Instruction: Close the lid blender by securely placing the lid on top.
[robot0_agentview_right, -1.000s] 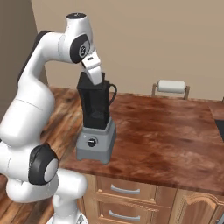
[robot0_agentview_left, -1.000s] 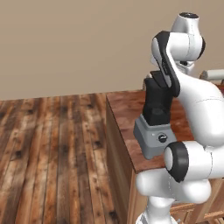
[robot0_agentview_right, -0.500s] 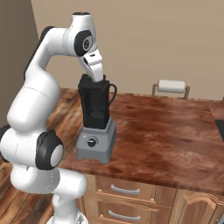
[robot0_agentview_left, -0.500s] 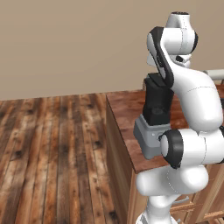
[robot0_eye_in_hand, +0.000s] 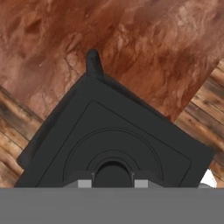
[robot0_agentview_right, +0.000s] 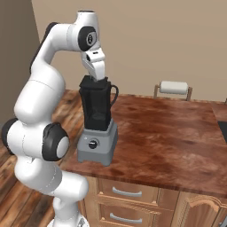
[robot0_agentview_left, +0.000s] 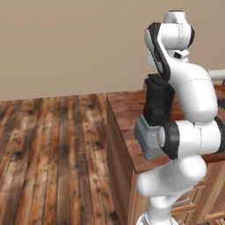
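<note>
The blender stands near the counter's left edge, with a grey base, a round black knob and a black tapered jar; the jar also shows behind the arm. My gripper points down right over the jar's rim. In the hand view the black square lid lies flat beneath the hand, and the jar's handle sticks out past its far corner. The gripper is shut on the lid's raised centre grip. Whether the lid rests fully on the rim is hidden.
The brown stone counter runs to the right, with a paper towel holder at its back edge. Wooden drawers sit below the front. Plank floor lies to the left of the counter.
The arm's upper links have shifted and straightened above the blender. The hand has stayed over the jar's top, moving only slightly.
</note>
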You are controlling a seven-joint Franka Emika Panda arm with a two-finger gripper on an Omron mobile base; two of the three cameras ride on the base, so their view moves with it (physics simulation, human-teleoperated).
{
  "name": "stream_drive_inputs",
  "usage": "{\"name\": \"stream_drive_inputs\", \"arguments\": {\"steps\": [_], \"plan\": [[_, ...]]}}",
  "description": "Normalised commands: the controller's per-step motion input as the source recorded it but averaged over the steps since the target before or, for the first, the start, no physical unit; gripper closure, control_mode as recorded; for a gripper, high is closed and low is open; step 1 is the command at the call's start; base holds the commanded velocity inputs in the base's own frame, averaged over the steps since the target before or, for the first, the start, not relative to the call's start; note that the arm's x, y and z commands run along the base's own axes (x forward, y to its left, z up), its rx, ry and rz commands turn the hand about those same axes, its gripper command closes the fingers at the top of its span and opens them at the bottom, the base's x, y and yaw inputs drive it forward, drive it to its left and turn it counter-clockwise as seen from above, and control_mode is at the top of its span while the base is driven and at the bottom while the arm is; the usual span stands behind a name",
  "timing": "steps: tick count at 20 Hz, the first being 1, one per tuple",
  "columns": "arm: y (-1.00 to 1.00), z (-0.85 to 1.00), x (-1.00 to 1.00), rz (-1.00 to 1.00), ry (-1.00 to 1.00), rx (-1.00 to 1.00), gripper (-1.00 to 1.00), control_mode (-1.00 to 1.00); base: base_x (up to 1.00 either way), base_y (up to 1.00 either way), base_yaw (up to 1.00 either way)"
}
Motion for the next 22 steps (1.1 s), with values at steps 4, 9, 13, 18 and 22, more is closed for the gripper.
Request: {"name": "stream_drive_inputs", "arguments": {"steps": [4,9,13,18,22], "plan": [[0.0,-0.28,0.0,-0.03,-0.01,0.0,1.0,-1.0,0.0,0.0,0.0],[0.0,-0.34,-0.05,-0.05,-0.06,0.0,1.0,-1.0,0.0,0.0,0.0],[0.0,-0.28,-0.02,-0.06,-0.05,0.0,1.0,-1.0,0.0,0.0,0.0],[0.0,-0.11,0.01,-0.08,-0.06,0.0,1.0,-1.0,0.0,0.0,0.0],[0.0,-0.07,0.0,-0.08,-0.05,0.0,1.0,-1.0,0.0,0.0,0.0]]}}
